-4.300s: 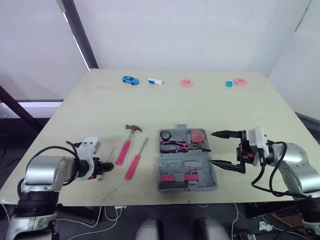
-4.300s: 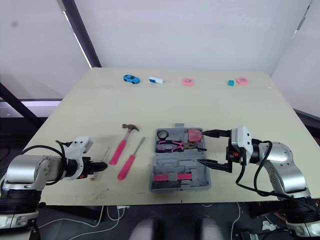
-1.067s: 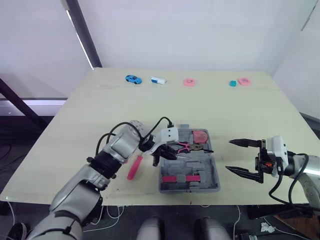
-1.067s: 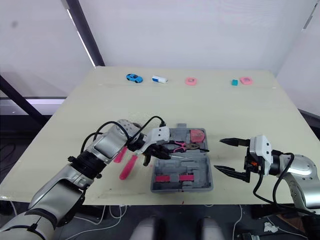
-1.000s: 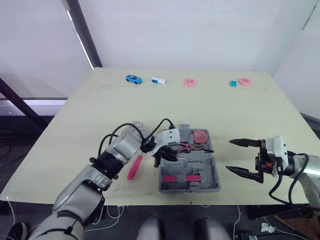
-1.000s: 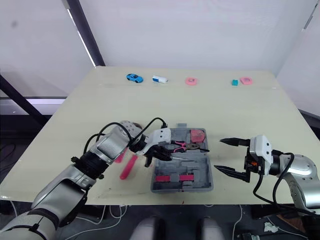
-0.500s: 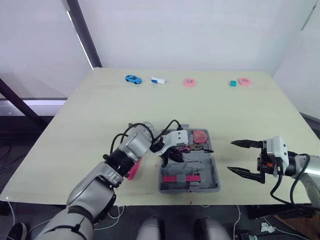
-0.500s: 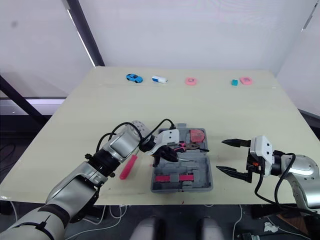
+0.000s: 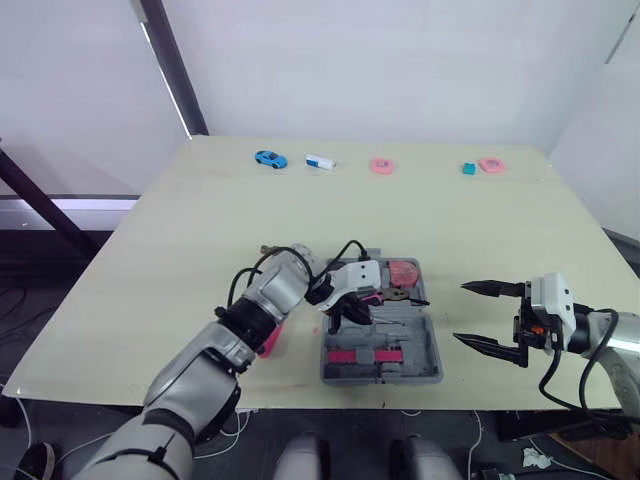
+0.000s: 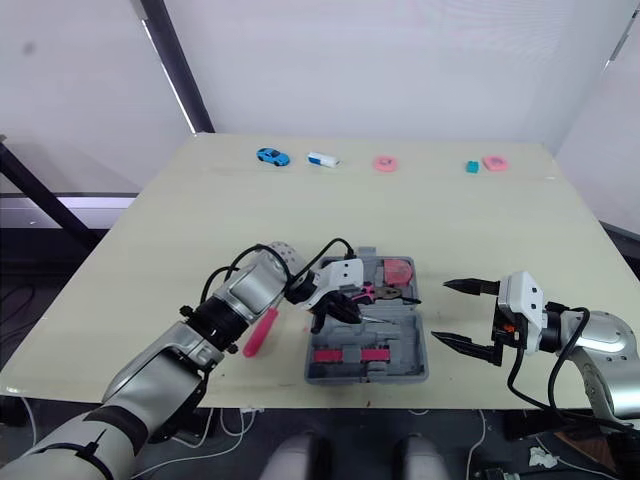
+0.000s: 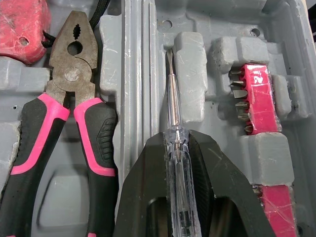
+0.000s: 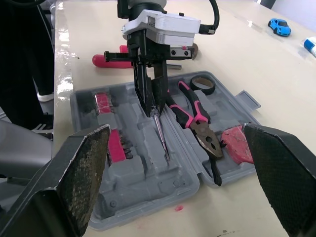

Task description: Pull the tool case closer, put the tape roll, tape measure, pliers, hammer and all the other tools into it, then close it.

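Note:
The grey tool case [image 9: 432,352] lies open near the table's front edge. Its far half holds the black tape roll [image 12: 200,85], the pink-handled pliers [image 11: 74,98] and the red tape measure [image 9: 399,272]. A pink bit holder [image 11: 256,94] sits in the near half. My left gripper [image 9: 350,308] is shut on a clear-handled screwdriver [image 11: 177,163], pointing down over a slot in the near half beside the hinge. A pink-handled tool [image 10: 260,333] lies on the table left of the case, partly under my left arm. My right gripper [image 9: 461,312] hovers open to the right of the case.
Along the table's far edge lie a blue toy car [image 9: 266,158], a white block [image 9: 319,161], two pink rings [image 9: 379,166] [image 9: 489,164] and a teal block [image 9: 467,169]. The case sits close to the table's front edge [image 9: 300,405].
My left gripper has carried the clear screwdriver rightward, from the table left of the case to over its near half. The right gripper has moved a little to the right, away from the case, and stayed open.

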